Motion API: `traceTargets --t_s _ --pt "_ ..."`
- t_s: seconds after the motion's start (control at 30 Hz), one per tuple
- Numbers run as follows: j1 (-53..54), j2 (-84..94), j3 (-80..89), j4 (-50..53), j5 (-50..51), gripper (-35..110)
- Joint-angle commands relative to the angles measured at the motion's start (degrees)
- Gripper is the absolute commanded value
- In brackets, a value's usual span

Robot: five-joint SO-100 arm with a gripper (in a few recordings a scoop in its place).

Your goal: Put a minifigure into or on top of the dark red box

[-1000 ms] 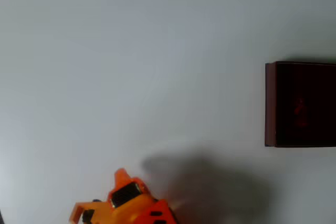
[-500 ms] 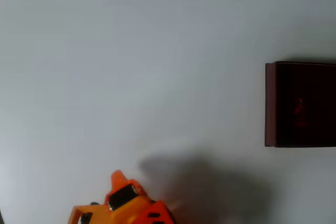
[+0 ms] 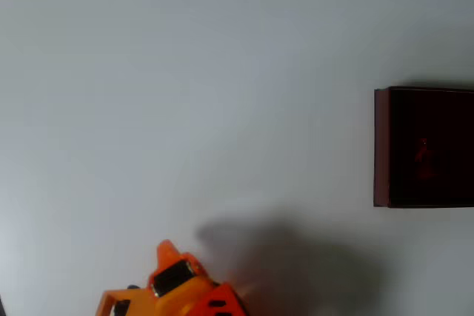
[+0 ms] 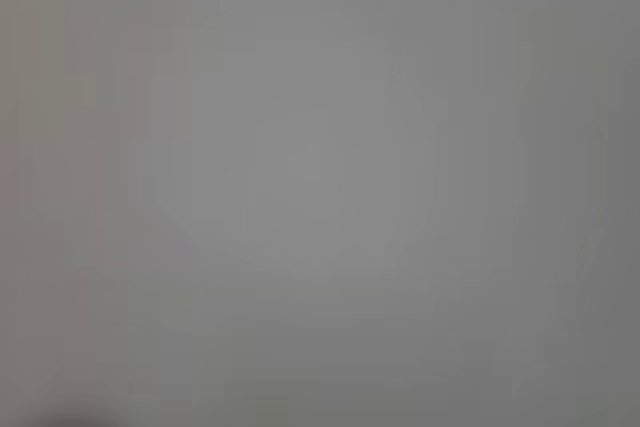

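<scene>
From above, we see our orange arm (image 3: 178, 290) at the bottom edge. The dark red box (image 3: 381, 146) sits far off to the right, and a faint red shape inside looks like the minifigure (image 3: 424, 155). We cannot tell how the jaws stand. Our wrist view is a gray blur.

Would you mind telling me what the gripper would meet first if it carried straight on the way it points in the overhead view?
Probably nothing: the orange gripper points up-picture over bare white table; the dark red box sits far right, off that line.
</scene>
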Motion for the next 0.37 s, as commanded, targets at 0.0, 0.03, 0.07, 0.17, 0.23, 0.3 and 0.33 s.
traceTargets --t_s 0.0,0.03,0.07,0.17,0.23,0.3,0.33 --pt "-1.3 1.0 0.1 1.1 -1.1 0" --pt "-1.3 1.0 0.1 1.1 -1.1 0" --pt "-1.3 1.0 0.1 1.1 -1.1 0" --pt "-1.3 1.0 0.1 1.1 -1.1 0" --pt "-1.3 1.0 0.1 1.1 -1.1 0" --pt "-1.3 1.0 0.1 1.1 -1.1 0" --pt "-1.3 1.0 0.1 1.1 -1.1 0"
